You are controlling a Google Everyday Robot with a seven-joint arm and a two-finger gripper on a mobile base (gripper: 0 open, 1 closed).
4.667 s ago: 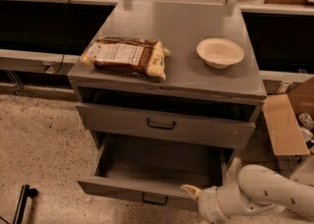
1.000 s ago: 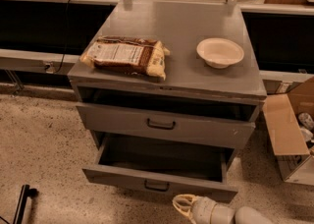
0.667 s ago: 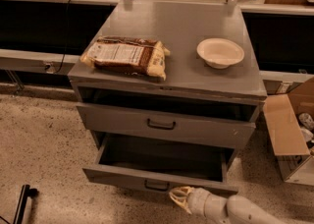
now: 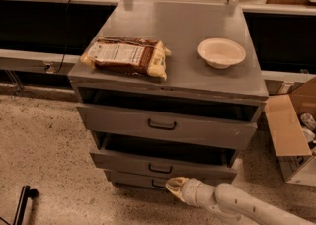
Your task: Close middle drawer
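The middle drawer (image 4: pixel 197 169) is a low grey front panel with a small dark wire handle (image 4: pixel 160 169). It stands out a short way from the grey cabinet (image 4: pixel 177 24), with a dark gap above it. The taller, wider drawer front (image 4: pixel 207 130) sits above it and also stands out a little. The narrowest drawer front (image 4: pixel 131 178) is below. My gripper (image 4: pixel 174 188) is on a cream arm coming from the lower right. Its tip is just below and in front of the middle drawer's front, near the handle.
A snack bag (image 4: pixel 126 56) and a cream bowl (image 4: pixel 221 52) lie on the cabinet top. An open cardboard box (image 4: pixel 291 130) stands on the floor to the right. A dark object (image 4: pixel 22 203) is at the lower left. Black counters run behind.
The middle drawer has slid far back into the cabinet. My gripper has moved down and inward with the drawer front.
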